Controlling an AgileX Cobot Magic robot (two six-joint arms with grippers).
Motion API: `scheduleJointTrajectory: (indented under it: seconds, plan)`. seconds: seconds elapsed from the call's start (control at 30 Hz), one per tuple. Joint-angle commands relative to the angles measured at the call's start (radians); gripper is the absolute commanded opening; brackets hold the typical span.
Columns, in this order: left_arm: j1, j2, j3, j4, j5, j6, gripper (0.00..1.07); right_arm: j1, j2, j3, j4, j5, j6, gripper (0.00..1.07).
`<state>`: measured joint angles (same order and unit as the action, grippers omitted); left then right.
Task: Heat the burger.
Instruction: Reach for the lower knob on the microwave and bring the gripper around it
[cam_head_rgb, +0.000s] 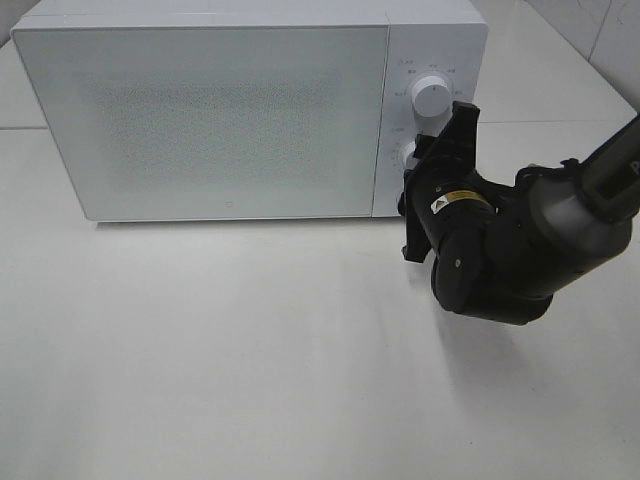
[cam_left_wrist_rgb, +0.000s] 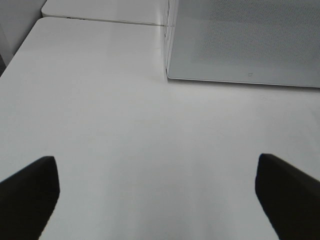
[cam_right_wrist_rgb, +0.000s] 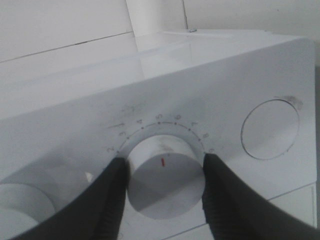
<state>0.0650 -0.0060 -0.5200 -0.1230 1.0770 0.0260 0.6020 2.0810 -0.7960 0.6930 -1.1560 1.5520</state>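
The burger is hidden; no view shows it. The white microwave (cam_head_rgb: 200, 110) stands at the back of the table with its door closed, and its frosted door (cam_left_wrist_rgb: 245, 40) also shows in the left wrist view. My right gripper (cam_head_rgb: 413, 165) is at the control panel, shut on the lower dial knob (cam_right_wrist_rgb: 165, 182). Its fingers (cam_right_wrist_rgb: 112, 200) press the knob's two sides. The knob's red mark points toward the numbers on the scale. My left gripper (cam_left_wrist_rgb: 160, 192) is open and empty above the bare table, in front of the microwave's left corner.
An upper knob (cam_head_rgb: 430, 93) sits above the gripped one on the panel. A flat round button (cam_right_wrist_rgb: 270, 129) is on the knob's other side. The right arm (cam_head_rgb: 520, 245) hangs over the table (cam_head_rgb: 250, 350) in front of the panel.
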Motion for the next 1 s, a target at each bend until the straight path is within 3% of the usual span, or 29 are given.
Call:
scheduleJointTrajectory:
  seconds: [0.03,0.67,1.0]
  plan:
    - [0.004,-0.017,0.003,-0.004,-0.005,0.002,1.00,-0.004,-0.017,-0.047,-0.185,-0.219,0.092,0.08]
    - [0.004,-0.017,0.003,-0.004,-0.005,0.002,1.00,-0.004,-0.017,-0.047,-0.146,-0.244,0.021,0.11]
    - [0.004,-0.017,0.003,-0.004,-0.005,0.002,1.00,-0.004,-0.017,-0.047,-0.065,-0.244,0.000,0.25]
